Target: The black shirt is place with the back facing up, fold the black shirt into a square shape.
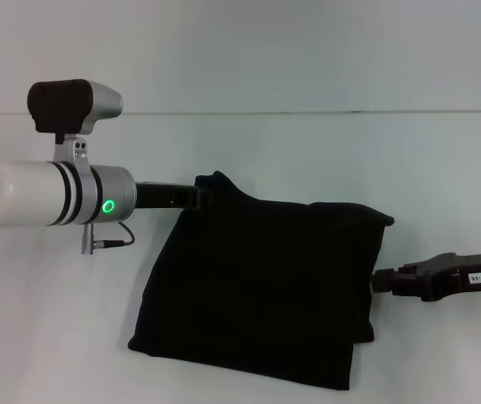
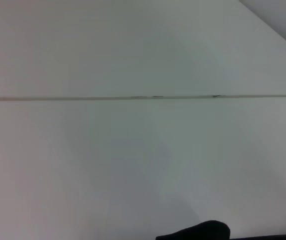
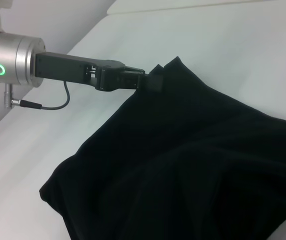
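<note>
The black shirt [image 1: 261, 286] lies folded over on the white table, its doubled layers bunched toward the near right. One far-left corner [image 3: 170, 67] is raised off the surface. My left gripper [image 1: 203, 195] reaches in from the left and is shut on that raised corner, which the right wrist view shows pinched at the fingertips [image 3: 150, 82]. My right gripper [image 1: 379, 282] comes in low from the right and sits against the shirt's right edge. The left wrist view shows only a dark sliver [image 2: 198, 232] at its edge.
The white table [image 1: 249, 151] spreads out around the shirt, with a seam line [image 1: 308, 112] running across behind it. The left arm's silver wrist with a green light [image 1: 108, 205] and a dangling cable [image 1: 110, 240] hangs over the table's left side.
</note>
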